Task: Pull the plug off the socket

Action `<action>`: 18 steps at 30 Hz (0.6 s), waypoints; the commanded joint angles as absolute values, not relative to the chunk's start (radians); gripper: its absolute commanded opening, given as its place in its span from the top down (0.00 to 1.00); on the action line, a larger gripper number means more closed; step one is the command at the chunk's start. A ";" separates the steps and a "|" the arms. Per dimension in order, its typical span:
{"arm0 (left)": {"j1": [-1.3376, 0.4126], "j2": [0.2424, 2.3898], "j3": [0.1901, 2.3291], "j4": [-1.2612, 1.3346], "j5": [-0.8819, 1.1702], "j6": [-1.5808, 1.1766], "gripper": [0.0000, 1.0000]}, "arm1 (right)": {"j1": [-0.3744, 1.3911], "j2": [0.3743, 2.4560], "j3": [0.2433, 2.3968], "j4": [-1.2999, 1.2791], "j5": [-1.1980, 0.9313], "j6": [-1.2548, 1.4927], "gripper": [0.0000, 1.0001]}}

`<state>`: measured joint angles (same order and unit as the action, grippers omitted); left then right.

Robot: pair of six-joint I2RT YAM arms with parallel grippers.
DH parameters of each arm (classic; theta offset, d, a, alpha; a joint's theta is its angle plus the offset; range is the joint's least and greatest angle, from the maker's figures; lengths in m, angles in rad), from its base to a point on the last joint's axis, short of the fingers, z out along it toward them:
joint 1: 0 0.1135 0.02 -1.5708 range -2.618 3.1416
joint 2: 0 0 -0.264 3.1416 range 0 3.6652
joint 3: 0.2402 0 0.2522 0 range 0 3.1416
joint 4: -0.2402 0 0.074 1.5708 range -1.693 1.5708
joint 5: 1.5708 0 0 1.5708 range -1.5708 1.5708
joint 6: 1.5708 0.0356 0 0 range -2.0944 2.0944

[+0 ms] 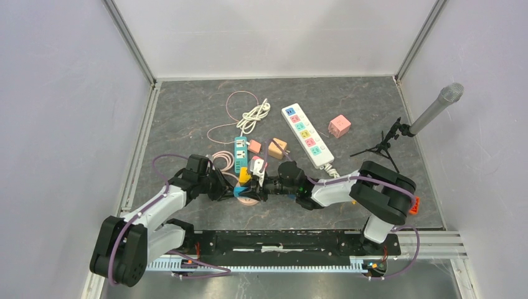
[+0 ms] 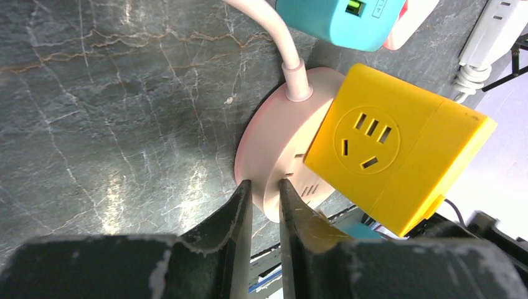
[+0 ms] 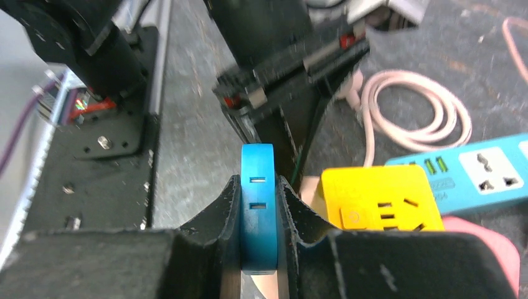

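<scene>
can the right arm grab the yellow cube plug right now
Probably not yet: the right gripper is shut on the blue plug, so its jaws are full. The yellow cube plug sits just beside it, top face uncovered, so once it lets go the way looks free.

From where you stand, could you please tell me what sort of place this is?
Probably a lab robot test booth: plain panels wall in a small table, a microphone stands at its right edge, and power strips lie scattered as practice props.
</scene>
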<state>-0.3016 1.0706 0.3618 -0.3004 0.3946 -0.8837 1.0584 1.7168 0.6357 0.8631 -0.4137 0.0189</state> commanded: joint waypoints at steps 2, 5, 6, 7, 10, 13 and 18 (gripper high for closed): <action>-0.310 1.094 0.335 -0.357 0.255 -0.879 0.74 | 1.048 1.581 0.632 1.031 -0.448 0.093 1.00; -0.310 1.085 0.348 -0.357 0.264 -0.879 0.73 | 1.026 1.521 0.615 1.018 -0.422 0.109 1.00; -0.310 1.079 0.353 -0.357 0.266 -0.880 0.73 | 1.018 1.500 0.609 0.999 -0.409 0.109 1.00; -0.310 1.070 0.360 -0.358 0.271 -0.882 0.71 | 1.010 1.475 0.602 0.977 -0.386 0.103 1.00; -0.309 1.038 0.390 -0.369 0.275 -0.884 0.67 | 0.994 1.409 0.578 0.864 -0.275 0.079 1.00; -0.308 1.012 0.432 -0.374 0.275 -0.881 0.62 | 0.981 1.354 0.563 0.732 -0.143 0.077 1.00; -0.308 1.019 0.497 -0.361 0.291 -0.855 0.57 | 0.977 1.352 0.626 0.451 0.109 0.182 0.99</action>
